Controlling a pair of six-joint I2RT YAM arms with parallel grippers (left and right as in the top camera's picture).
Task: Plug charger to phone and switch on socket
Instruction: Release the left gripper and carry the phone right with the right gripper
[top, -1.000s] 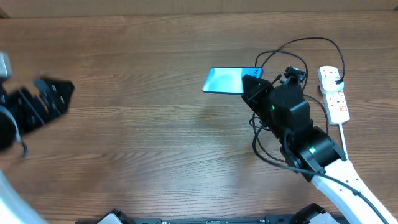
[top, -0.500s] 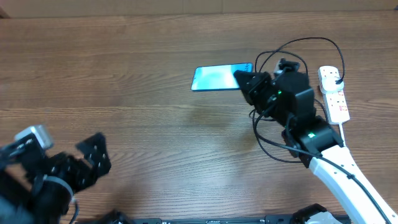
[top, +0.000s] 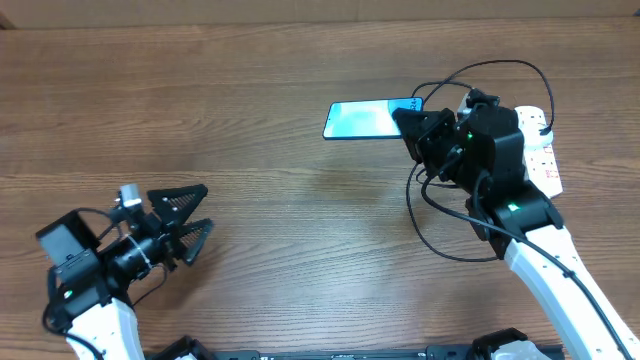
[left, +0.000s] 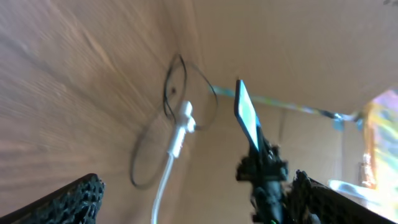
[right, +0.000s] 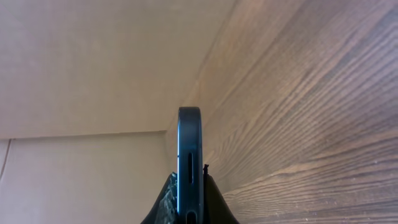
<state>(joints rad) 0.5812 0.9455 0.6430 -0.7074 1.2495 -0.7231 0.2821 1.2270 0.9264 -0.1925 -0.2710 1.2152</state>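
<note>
Right gripper: closed narrow on one short end of the phone, the slim body pinched across its thickness. The rest of the phone is left projecting straight ahead of the fingertips.

Phone appearance: flat rectangle with a light blue-teal screen and dark edges. From overhead the screen is seen facing up. In the right wrist view only a rounded dark blue-grey edge is seen, end-on, with a slot in it.

Phone orientation: the long axis is in line with the right gripper's reach, and the free end is pointed away from it. In the left wrist view the phone appears raised clear of the table.

Socket: white strip lying just behind the right gripper, partly hidden by the arm.

Charger: thin black cable in loose loops behind and beside the right wrist. Its connector tip cannot be made out.

Left gripper: jaws spread wide, nothing held, well apart from the phone.
</note>
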